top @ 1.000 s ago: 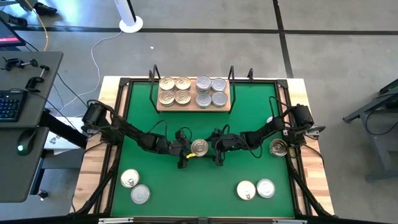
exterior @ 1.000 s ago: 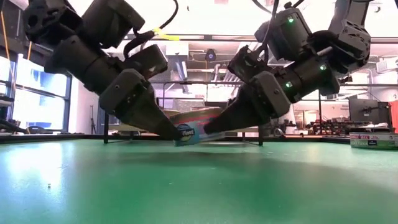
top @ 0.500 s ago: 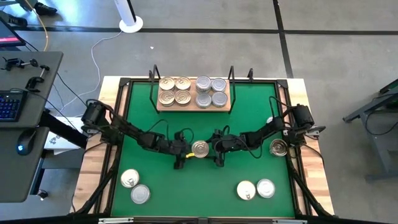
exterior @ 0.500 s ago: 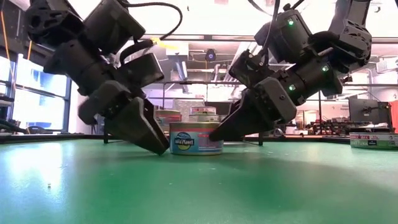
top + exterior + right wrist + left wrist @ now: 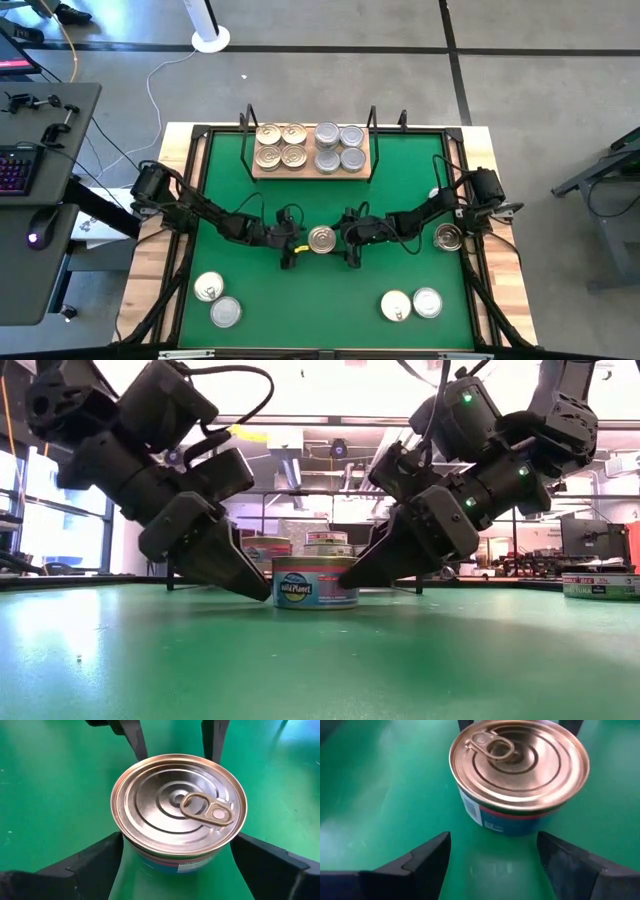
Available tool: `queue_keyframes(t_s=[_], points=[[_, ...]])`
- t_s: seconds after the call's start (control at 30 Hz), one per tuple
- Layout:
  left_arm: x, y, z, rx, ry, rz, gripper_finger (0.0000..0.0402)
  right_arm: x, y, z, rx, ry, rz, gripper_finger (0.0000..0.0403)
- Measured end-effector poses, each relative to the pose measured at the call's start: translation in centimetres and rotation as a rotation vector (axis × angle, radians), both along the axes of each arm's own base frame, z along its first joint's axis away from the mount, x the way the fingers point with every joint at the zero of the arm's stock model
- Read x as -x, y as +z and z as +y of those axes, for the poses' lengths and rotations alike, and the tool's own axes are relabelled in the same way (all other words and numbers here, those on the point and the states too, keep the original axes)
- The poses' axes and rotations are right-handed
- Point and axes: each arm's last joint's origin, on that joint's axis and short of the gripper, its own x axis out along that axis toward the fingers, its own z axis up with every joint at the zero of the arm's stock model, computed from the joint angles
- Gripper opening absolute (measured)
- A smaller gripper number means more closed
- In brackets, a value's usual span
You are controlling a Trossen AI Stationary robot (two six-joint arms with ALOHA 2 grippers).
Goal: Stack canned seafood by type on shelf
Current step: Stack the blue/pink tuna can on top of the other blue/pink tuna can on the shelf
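Gold-lidded tin [image 5: 321, 239] upright at the centre of the green mat [image 5: 300, 300], flanked by both grippers.

Left gripper [image 5: 290, 249] at the tin's 9 o'clock, fingers [image 5: 420, 862] spread wide, tips just short of the tin, apart from it, holding nothing. Right gripper [image 5: 351, 249] at its 3 o'clock, fingers [image 5: 92, 862] spread wide to either side of the tin's wall, contact impossible to tell. Shelf [image 5: 310, 170] at 12 o'clock on the mat, bearing gold tins [image 5: 280, 146] beside silver tins [image 5: 340, 147]. Loose tins near 7 o'clock [image 5: 217, 300], 5 o'clock [image 5: 411, 303] and 3 o'clock [image 5: 447, 237].
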Motion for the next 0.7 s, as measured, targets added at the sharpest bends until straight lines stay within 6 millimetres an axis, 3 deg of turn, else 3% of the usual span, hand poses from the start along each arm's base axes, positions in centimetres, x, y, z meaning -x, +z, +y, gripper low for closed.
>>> queue_keyframes(t_s=[0.43,0.7], points=[[-0.1,0.7,-0.1,0.055,-0.044,-0.163,0.0283,-0.3,0.1,0.1,-0.018,0.025,0.009,0.0348],[0.0,0.6,0.0,0.049,-0.042,-0.154,0.0283,-1.2,0.6,0.0,0.015,0.014,0.051,0.0329]])
